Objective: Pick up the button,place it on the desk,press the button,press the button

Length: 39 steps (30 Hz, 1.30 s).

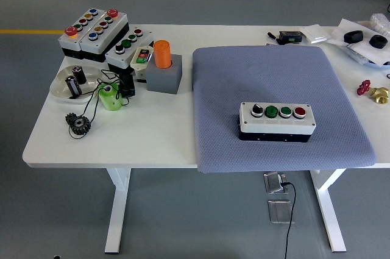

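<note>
We take the grey-blue mat [268,76] as our landmark and work across from the left. Well left of it, at the table's [152,137] far left corner, we note a cluster of control boxes [93,30] studded with coloured buttons. Just nearer than these sits a shallow clear dish [61,85] holding two dark cylindrical parts [75,80]; we cannot tell what they are. Nearer again, toward the table's front edge, lie two small black gears [78,124] with a thin black cable looped past them. Between dish and mat stands a small green cup [109,97]; something pale sits at its mouth, unclear to us. Just left of the mat's far corner, a grey block [164,79] carries an upright orange cylinder [162,53]. On the mat itself, a little nearer than its centre, rests the button box [277,121]: white top, black base, one black knob, two green buttons, one red, in a row. Nothing lies against it. Right of the mat we log a red valve handle [364,87] beside a brass fitting [381,94], with loose packaging behind. Neither robot hand shows, so their state is unseen.
</note>
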Available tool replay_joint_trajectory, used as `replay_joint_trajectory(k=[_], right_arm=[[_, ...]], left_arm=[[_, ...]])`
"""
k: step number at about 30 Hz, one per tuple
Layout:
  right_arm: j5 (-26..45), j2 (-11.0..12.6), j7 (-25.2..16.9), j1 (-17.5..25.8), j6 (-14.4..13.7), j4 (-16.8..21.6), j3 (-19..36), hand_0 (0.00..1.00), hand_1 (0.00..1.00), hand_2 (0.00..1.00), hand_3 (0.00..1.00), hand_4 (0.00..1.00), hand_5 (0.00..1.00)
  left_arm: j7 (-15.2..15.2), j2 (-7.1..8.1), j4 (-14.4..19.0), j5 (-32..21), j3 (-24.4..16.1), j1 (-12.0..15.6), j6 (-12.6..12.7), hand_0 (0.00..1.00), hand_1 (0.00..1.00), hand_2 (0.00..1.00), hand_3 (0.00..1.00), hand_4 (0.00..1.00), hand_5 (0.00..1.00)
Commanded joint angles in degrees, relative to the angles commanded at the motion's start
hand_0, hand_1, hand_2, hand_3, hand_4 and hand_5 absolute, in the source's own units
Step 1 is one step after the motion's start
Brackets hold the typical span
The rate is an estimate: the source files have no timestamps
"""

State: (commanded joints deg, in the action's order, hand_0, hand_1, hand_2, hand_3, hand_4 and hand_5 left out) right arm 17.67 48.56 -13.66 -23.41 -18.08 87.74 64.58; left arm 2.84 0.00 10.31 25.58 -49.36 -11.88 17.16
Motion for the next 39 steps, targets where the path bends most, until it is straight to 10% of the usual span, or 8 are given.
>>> replay_joint_trajectory(k=[39], right_arm=[[10.2, -2.0, 2.5, 0.2, 1.1, -1.1, 1.4, 0.616, 0.583, 0.736, 0.773, 0.572, 0.425]], left_arm=[[0.2, 0.00, 0.0, -0.2, 0.1, 0.2, -0.1, 0.666, 0.702, 0.716, 0.529, 0.370, 0.995]])
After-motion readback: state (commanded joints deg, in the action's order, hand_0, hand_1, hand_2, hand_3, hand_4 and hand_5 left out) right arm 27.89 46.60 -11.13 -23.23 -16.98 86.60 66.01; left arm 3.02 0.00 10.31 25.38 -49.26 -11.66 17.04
